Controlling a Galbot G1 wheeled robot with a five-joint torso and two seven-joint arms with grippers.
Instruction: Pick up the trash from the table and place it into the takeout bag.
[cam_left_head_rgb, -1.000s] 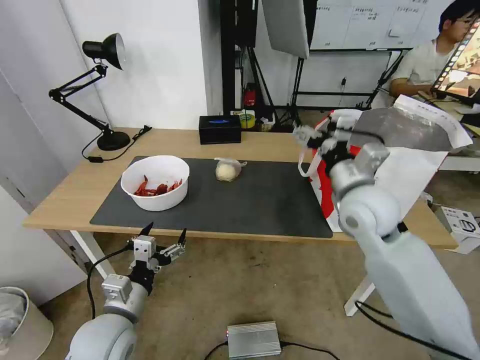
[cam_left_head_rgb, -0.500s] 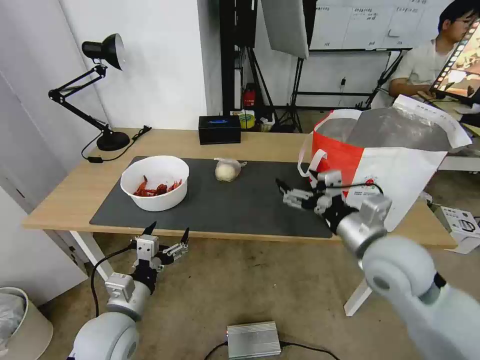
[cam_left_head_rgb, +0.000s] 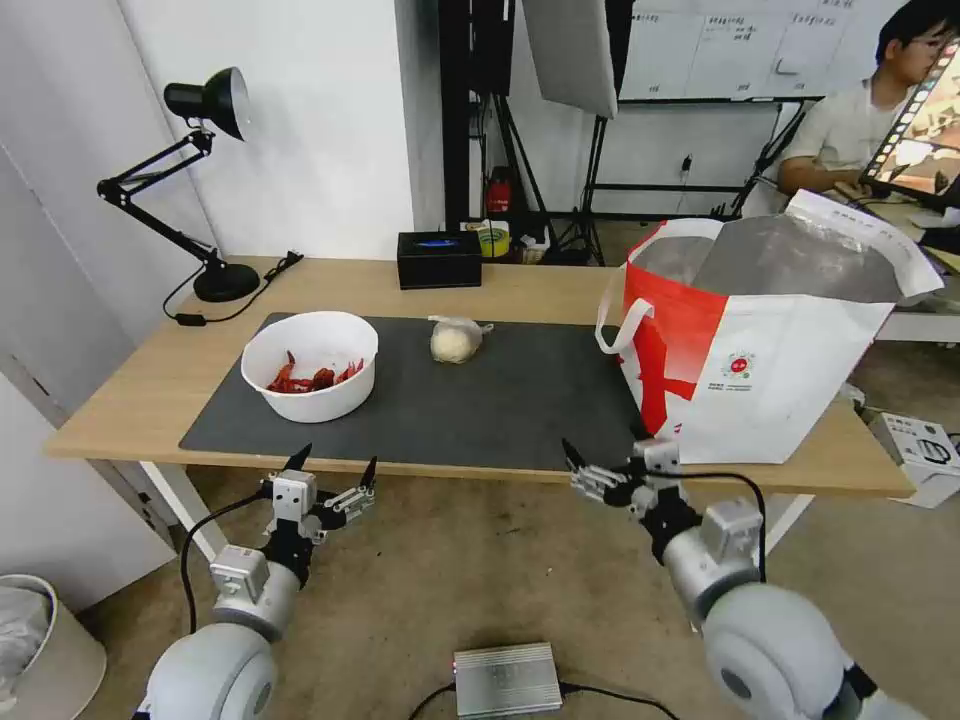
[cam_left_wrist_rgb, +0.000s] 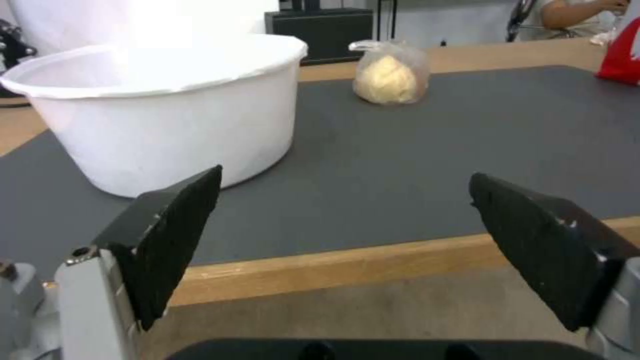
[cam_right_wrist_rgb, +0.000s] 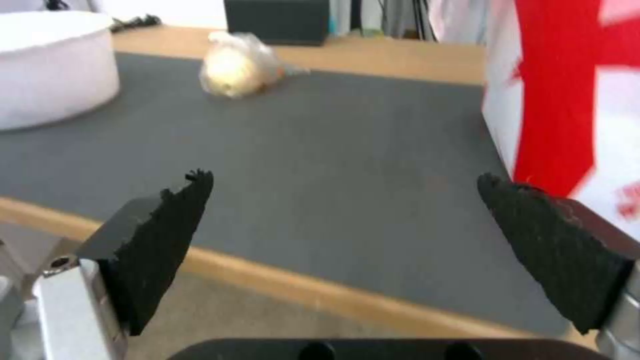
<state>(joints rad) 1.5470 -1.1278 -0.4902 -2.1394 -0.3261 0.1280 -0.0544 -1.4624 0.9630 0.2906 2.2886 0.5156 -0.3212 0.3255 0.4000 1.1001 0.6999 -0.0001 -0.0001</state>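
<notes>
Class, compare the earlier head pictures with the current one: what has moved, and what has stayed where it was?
The right pincer moved from up at the takeout bag's mouth, down past its front, to below the table's near edge, open and empty. The left pincer stayed open below the near edge. The bowl, the small knotted bag and the takeout bag kept their places.

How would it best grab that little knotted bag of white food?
Probably by the twisted knot of the small knotted bag, which sticks out sideways toward the takeout bag. Coming from above with open fingers suits it: the body is a soft round lump lying on the dark mat, with free space around it.
</notes>
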